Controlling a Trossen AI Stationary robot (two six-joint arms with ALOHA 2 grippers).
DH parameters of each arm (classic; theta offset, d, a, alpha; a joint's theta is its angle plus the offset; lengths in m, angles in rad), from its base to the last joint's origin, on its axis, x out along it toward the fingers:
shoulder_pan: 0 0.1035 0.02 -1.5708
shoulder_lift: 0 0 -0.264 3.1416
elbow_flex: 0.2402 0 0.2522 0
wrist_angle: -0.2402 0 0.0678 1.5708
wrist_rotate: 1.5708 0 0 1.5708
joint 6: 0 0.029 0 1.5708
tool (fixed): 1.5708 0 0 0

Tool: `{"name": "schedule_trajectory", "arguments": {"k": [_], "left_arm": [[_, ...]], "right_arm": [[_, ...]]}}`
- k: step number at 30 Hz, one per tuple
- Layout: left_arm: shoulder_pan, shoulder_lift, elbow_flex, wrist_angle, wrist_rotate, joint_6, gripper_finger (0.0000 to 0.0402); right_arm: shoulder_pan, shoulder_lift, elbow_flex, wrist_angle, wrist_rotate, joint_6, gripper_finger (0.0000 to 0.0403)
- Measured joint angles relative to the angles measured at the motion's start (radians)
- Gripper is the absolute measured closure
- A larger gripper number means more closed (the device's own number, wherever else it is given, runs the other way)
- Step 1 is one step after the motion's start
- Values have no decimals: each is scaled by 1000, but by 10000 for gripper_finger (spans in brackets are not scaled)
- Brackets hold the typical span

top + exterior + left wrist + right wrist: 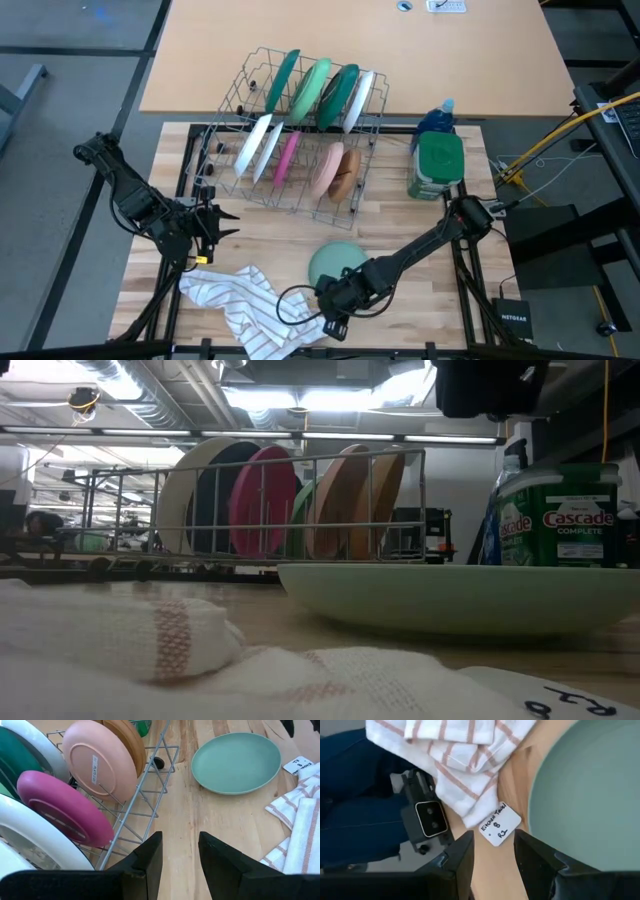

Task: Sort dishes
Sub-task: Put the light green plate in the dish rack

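Note:
A light green plate (335, 262) lies flat on the wooden table, near the front; it also shows in the low view (460, 595). Several plates stand on edge in the wire rack (300, 130): dark green (283, 80), white (255, 148), pink (287, 158) and tan-brown (347, 172) among them. My right gripper (333, 318) hangs open, pointing down, just in front of the plate's near rim; below its fingers (492, 840) are bare wood and a paper tag. My left gripper (228, 222) stands open beside the rack's near left corner, with nothing between its fingers (180, 842).
A white striped cloth (250, 305) lies crumpled at the front, left of the plate, with its paper tag (500, 825) on the wood. A green-lidded container (437, 165) and a blue bottle (435, 115) stand right of the rack. A small camera (427, 817) sits at the near edge.

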Motion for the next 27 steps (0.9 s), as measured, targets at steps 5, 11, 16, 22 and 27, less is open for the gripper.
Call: {"name": "schedule_trajectory", "arguments": {"k": [5, 11, 16, 22, 27], "left_arm": [[0, 0, 0, -1, 0, 1, 283], [0, 0, 0, -1, 0, 8, 283], [0, 0, 0, -1, 0, 10, 283], [0, 0, 0, -1, 0, 7, 283], [0, 0, 0, -1, 0, 8, 283]], "right_arm": [[20, 25, 0, -13, 3, -73, 262], [46, 78, 0, -38, -15, -105, 262], [66, 97, 0, -72, 65, -131, 262], [66, 98, 0, -82, 95, -131, 263], [66, 98, 0, -102, 120, -134, 263]]}}
